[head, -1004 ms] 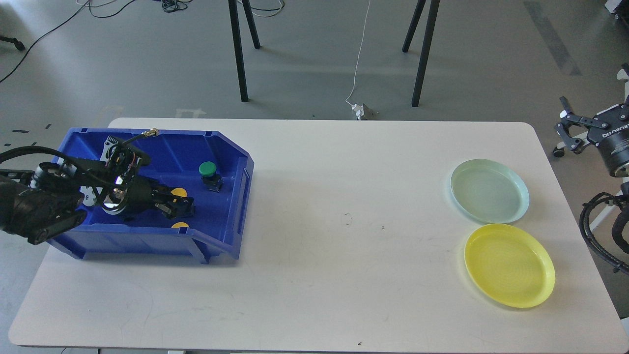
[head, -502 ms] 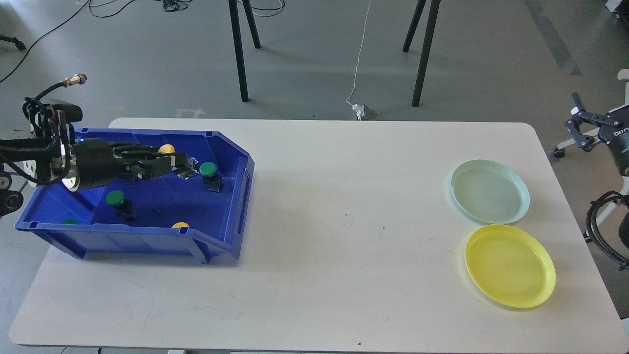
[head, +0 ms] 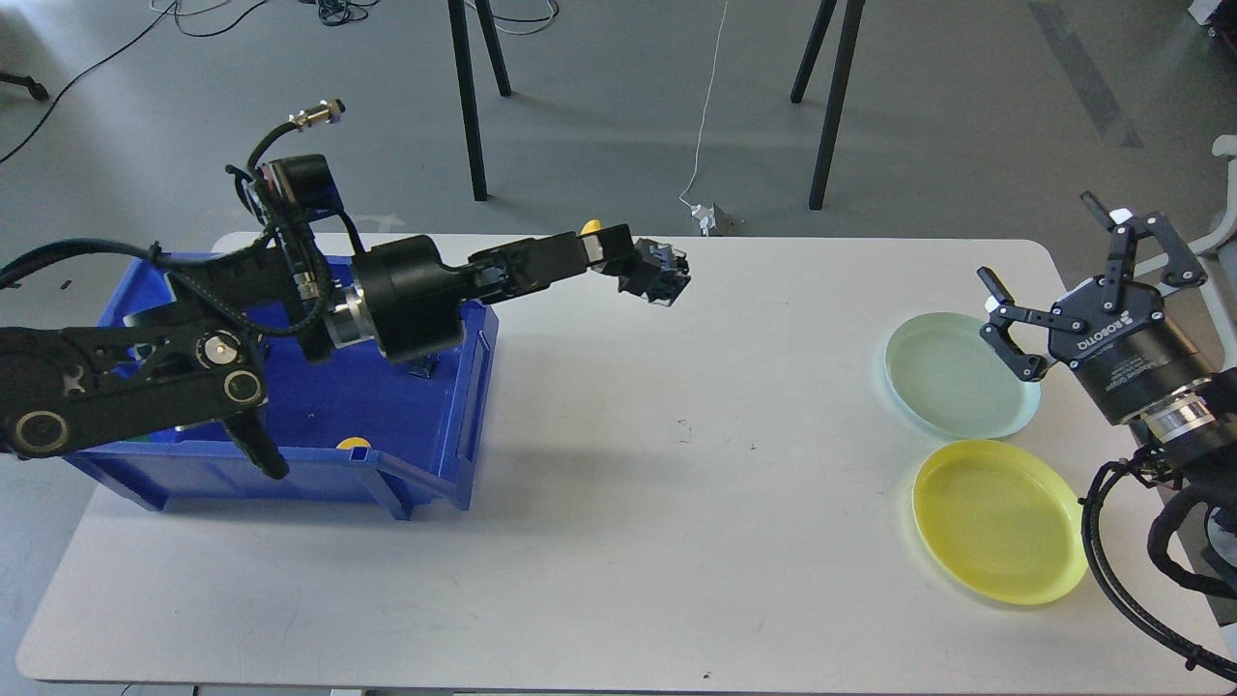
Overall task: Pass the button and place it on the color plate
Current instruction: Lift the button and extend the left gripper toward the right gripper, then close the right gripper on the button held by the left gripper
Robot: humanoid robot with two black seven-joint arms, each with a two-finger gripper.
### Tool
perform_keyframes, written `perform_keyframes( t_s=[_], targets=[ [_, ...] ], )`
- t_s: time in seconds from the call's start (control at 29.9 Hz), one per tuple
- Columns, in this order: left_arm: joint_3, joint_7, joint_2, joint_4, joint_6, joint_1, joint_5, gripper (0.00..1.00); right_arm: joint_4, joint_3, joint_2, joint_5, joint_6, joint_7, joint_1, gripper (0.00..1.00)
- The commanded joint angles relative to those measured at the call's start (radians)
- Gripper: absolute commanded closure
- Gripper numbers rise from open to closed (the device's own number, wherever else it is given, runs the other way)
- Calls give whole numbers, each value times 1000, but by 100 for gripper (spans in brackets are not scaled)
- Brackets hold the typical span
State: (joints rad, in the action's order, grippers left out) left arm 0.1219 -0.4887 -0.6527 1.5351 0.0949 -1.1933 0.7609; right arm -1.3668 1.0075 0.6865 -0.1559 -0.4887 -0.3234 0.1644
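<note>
Over a white table (head: 618, 503) on a grey floor, mid-handover: left gripper (head: 633, 263) closed on a yellow button (head: 591, 228), well clear of the blue bin (head: 290, 464); right gripper (head: 1058, 290) spread wide and empty above the pale green plate (head: 942, 387); next, probably, meeting mid-table.

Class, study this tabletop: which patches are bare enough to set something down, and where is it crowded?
The table is bare between the blue bin and the two plates, and along its near edge. It is crowded at the right, where the pale green plate, yellow plate and right gripper cluster.
</note>
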Motion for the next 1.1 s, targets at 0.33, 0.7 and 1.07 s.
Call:
perform_keyframes(
  t_s=[0.33,0.7,1.07],
  targets=[
    [-103,0,182,-162,5,126,-34,97,-199,-118,-140,-286,79,-8,-2,1],
    [-103,0,182,-158,5,132,-25,96,-193,-141,-225,-281,122,-106,30,1],
    [-97,0,185,-158,8,130,-22,96,-158,-191,-222,-186,128,-106,133,2]
  ],
)
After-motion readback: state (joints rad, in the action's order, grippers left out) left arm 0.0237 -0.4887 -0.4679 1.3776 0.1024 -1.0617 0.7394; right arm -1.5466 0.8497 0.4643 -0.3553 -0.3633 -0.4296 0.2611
